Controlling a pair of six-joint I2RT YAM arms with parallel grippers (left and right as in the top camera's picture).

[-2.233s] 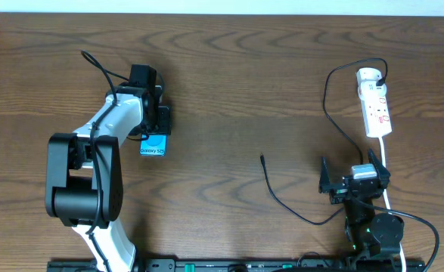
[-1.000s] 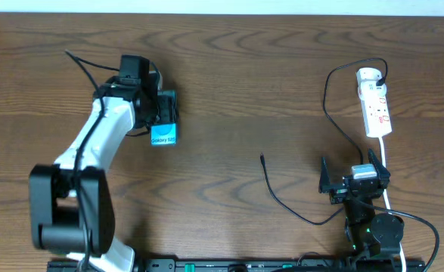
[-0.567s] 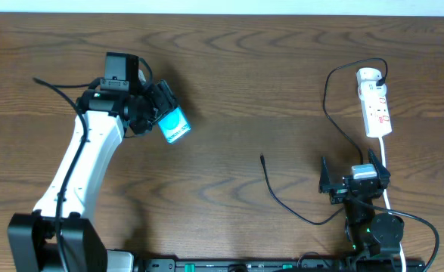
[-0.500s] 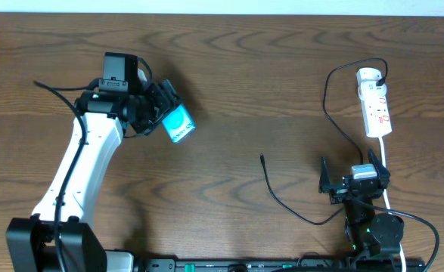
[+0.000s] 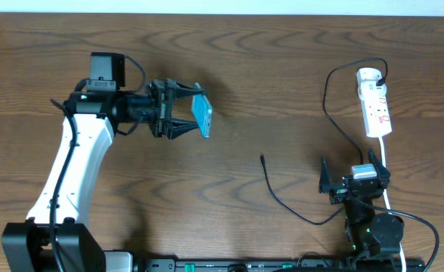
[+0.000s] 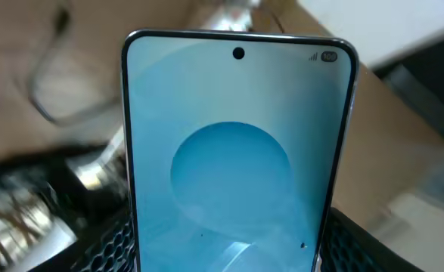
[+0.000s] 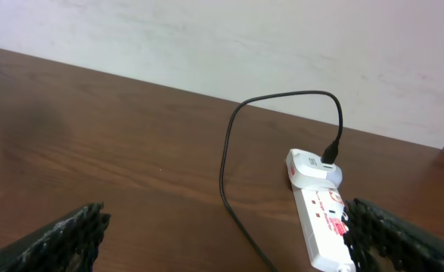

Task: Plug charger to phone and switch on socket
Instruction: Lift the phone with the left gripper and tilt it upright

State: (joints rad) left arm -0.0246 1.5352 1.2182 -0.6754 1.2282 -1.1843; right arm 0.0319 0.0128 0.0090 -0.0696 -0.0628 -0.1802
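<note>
My left gripper (image 5: 182, 113) is shut on the phone (image 5: 201, 115), a cyan-screened smartphone held on edge above the table's left half. In the left wrist view the phone (image 6: 237, 159) fills the frame between the black fingers (image 6: 104, 249). The charger, a thin black cable (image 5: 282, 200), lies on the table with its connector tip (image 5: 262, 158) free; its plug sits in the socket's far end (image 5: 369, 75). The socket, a white power strip (image 5: 376, 106), lies at the far right and also shows in the right wrist view (image 7: 324, 219). My right gripper (image 5: 355, 185) is open and empty near the front right.
The strip's thick white cord (image 5: 386, 170) runs down past my right gripper. The black cable (image 7: 229, 174) loops across the brown wooden table (image 5: 267, 68) left of the strip. A pale wall (image 7: 206, 38) rises behind the table's far edge.
My left arm lifted the phone off the table, carried it right and turned it from flat to on edge. The right arm, cable and socket have not moved.
</note>
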